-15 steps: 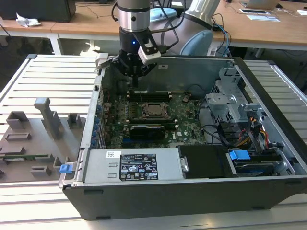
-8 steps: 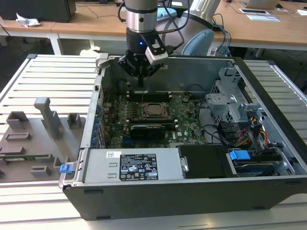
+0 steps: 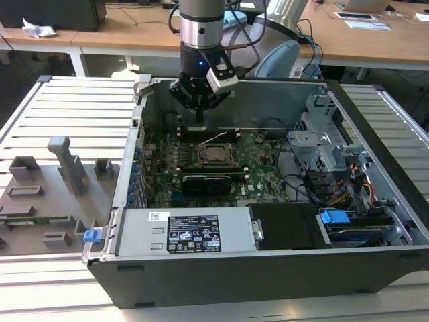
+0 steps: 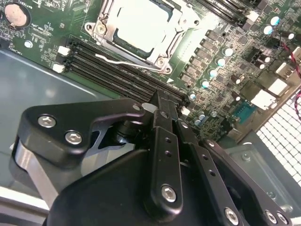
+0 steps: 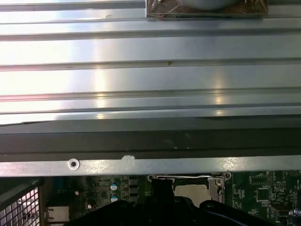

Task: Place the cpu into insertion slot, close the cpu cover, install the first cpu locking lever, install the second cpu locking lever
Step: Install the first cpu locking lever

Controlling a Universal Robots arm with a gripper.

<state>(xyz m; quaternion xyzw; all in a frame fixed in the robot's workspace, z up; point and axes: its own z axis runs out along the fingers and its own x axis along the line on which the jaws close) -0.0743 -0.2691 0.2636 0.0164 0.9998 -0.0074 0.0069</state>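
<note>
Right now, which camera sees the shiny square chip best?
The second wrist view: the cpu shows big, close and bright. In the exterior view the cpu looks tiny; the first wrist view catches just a pale part of the cpu.

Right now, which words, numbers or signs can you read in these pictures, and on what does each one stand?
On the power supply, the black label: white print, too small to read.
Beside it, the white sticker: dark marks, too small to read.
On the motherboard: tiny white markings, too blurred to read.
Nothing can be quoted as it reads.
</note>
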